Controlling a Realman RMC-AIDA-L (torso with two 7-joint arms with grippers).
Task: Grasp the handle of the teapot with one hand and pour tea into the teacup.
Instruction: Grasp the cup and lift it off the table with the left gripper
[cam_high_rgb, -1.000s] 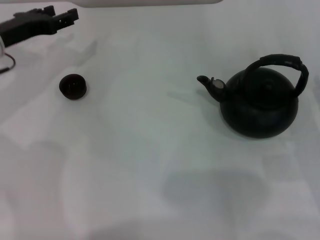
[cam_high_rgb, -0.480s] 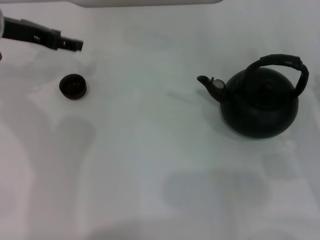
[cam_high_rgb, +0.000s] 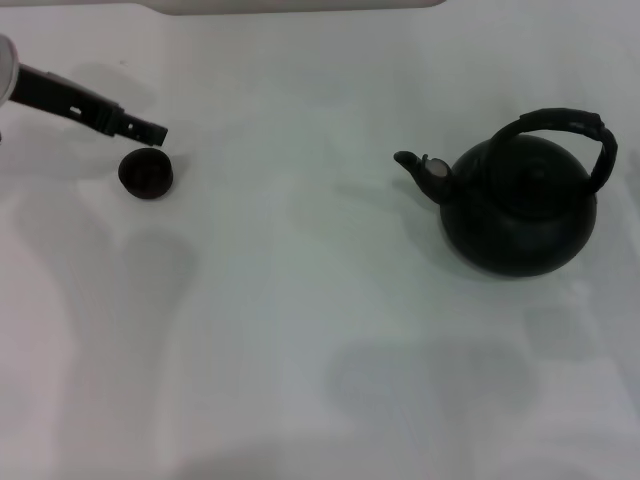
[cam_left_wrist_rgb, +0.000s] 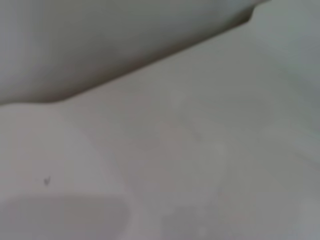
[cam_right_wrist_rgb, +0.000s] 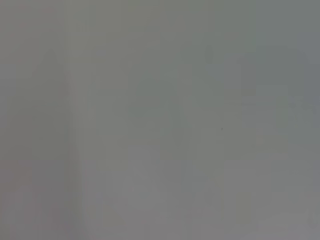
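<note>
The work surface is a white table (cam_high_rgb: 300, 330) — it fills the head view and is all that either wrist view shows.

The teapot (cam_high_rgb: 520, 215) stands upright on the right side of the table, spout pointing toward the robot's left. Its handle (cam_high_rgb: 565, 125) arches over the lid, free of any contact. No gripper is near it, and no tea is visible anywhere.

The left gripper (cam_high_rgb: 150, 130) reaches in from the left edge of the head view and hangs just beside the teacup (cam_high_rgb: 146, 172), on the cup's far side. Whether it touches the cup cannot be determined. Only one dark, narrow tip is visible, so whether the fingers are spread or closed cannot be told; nothing appears to be held.

The right gripper is not in view. Its wrist camera shows only a featureless grey surface.

The teacup sits upright on the left side of the table, well apart from the teapot. Its contents cannot be made out.

Task status — judged from the layout: nothing is completed. Remaining steps:
1. Grasp the handle.
2. Lift the teapot and carry it across to the teacup.
3. Tilt the spout over the cup and pour.
</note>
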